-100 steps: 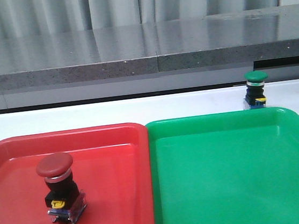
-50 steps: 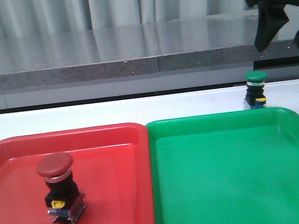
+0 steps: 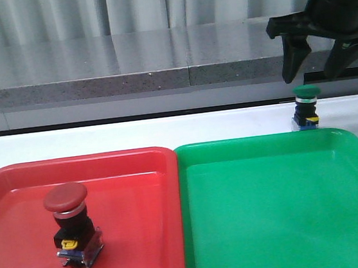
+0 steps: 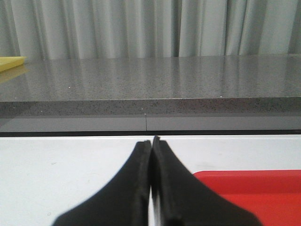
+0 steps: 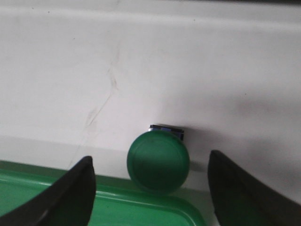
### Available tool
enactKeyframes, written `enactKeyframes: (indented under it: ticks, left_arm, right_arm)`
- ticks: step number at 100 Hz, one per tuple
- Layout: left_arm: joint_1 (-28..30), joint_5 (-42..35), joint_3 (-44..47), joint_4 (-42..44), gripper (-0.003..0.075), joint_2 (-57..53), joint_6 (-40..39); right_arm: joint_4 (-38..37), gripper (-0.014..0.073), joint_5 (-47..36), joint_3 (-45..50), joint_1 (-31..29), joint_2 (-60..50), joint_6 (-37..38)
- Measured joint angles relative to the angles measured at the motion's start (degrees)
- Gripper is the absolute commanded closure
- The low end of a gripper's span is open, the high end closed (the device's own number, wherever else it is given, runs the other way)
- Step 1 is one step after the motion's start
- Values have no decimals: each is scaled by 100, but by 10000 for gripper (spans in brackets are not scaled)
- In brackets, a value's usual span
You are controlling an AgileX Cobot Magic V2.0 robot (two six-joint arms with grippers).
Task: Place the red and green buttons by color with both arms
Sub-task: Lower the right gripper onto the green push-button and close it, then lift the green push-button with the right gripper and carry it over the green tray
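The green button (image 3: pixel 307 106) stands upright on the white table just behind the green tray (image 3: pixel 285 212). My right gripper (image 3: pixel 314 73) hangs open just above it, fingers spread to either side. In the right wrist view the green cap (image 5: pixel 158 161) lies between the two fingers, untouched, and the gripper (image 5: pixel 150 162) is open. The red button (image 3: pixel 71 225) stands in the red tray (image 3: pixel 139 242), about midway across. My left gripper (image 4: pixel 151 141) is shut and empty over the white table, beside a corner of the red tray (image 4: pixel 254 193). It is out of the front view.
A grey stone ledge (image 3: pixel 158 62) runs along the back of the table, with curtains behind. The two trays sit side by side at the front and touch in the middle.
My right gripper has come into the front view from the upper right and moved down and left, until it hangs open over the green button. The buttons have not moved.
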Motion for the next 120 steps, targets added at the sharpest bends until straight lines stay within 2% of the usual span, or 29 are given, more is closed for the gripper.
enactKeyframes:
  ticks: [23, 50, 55, 73, 77, 103, 120]
  left_arm:
    - [0, 0, 0, 0, 741, 0, 0]
    - [0, 0, 0, 0, 741, 0, 0]
    - [0, 0, 0, 0, 741, 0, 0]
    - [0, 0, 0, 0, 741, 0, 0]
    - [0, 0, 0, 0, 741, 0, 0]
    - [0, 0, 0, 0, 741, 0, 0]
    - [0, 0, 0, 0, 741, 0, 0]
  right_arm:
    - [-11, 81, 326, -462, 0, 501, 0]
    - [-21, 87, 420, -514, 0, 704, 0]
    - [-21, 116, 420, -514, 0, 704, 0]
    - [-21, 332, 420, -514, 0, 704, 0]
    - [-21, 354, 420, -514, 0, 704, 0]
    - [-55, 361, 433, -514, 0, 605, 0]
    - [-278, 361, 469, -501, 138, 11, 131]
